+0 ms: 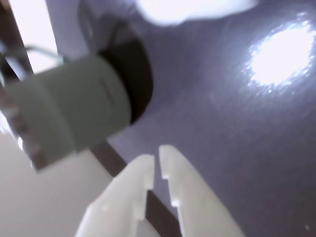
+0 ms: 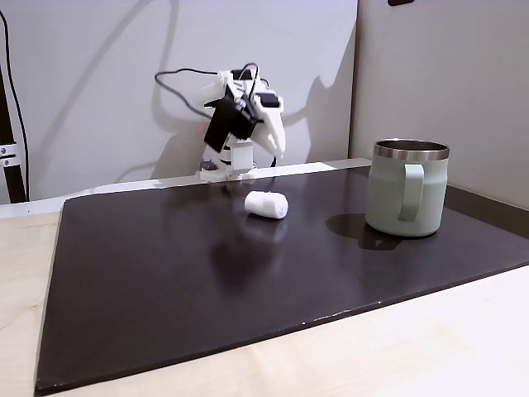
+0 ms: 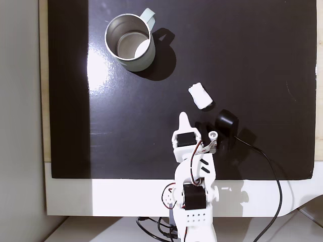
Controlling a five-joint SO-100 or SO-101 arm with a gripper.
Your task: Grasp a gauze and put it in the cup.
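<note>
Gauze (image 2: 266, 204) lies on its side on the dark mat (image 2: 207, 281), loose, touching nothing else. Landmark: the cup (image 2: 407, 188). In a fixed view the gauze sits left of the cup, well apart from it and slightly farther back. In the top-down fixed view the gauze (image 3: 200, 96) is below and right of the cup (image 3: 129, 42), between the cup and the arm (image 3: 194, 181).

Cup upright, handle facing the camera in the side fixed view; the inside looks empty from above.

Gripper (image 1: 159, 154) in the wrist view: white fingers (image 1: 129, 190) nearly together, a thin gap between the tips, nothing held. It hangs above the mat, with the blurred cup (image 1: 74, 106) up and left of it.
</note>
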